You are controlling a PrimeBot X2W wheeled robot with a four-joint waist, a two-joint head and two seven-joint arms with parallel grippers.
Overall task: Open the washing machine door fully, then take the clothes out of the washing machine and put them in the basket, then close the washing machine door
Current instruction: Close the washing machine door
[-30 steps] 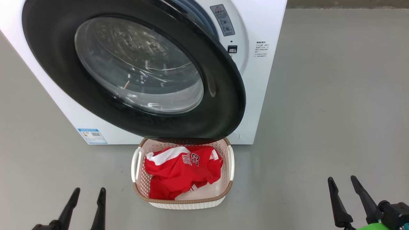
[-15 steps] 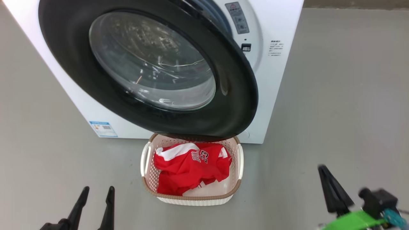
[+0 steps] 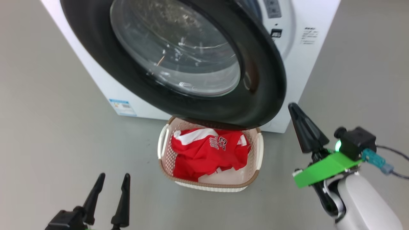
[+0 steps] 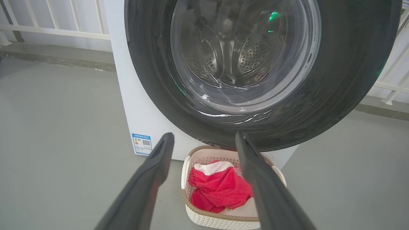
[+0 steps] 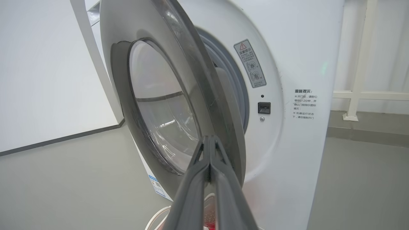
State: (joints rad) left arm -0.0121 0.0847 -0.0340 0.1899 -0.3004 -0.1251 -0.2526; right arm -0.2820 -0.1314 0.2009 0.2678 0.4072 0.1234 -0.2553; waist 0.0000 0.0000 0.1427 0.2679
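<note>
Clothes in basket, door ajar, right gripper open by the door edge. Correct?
No: the right gripper is shut, fingers pressed together, as the right wrist view shows. The clothes are in the basket, the washing machine door is ajar, and that gripper is by its edge.

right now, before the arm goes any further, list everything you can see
washing machine: one, white, standing on the floor at the back
washing machine door: one, black rim with clear glass, swung partly open above the basket
basket: one, cream with a brown rim, on the floor in front of the machine
clothes: one heap, red with white trim, inside the basket
blue label sticker: one, blue, low on the machine's front
warning sticker: one, grey, beside the drum opening
floor: grey, all around
railing: white, behind the machine
left gripper: one, dark fingers, open, low and left of the basket
right gripper: one, dark fingers, shut, near the door's free edge
</note>
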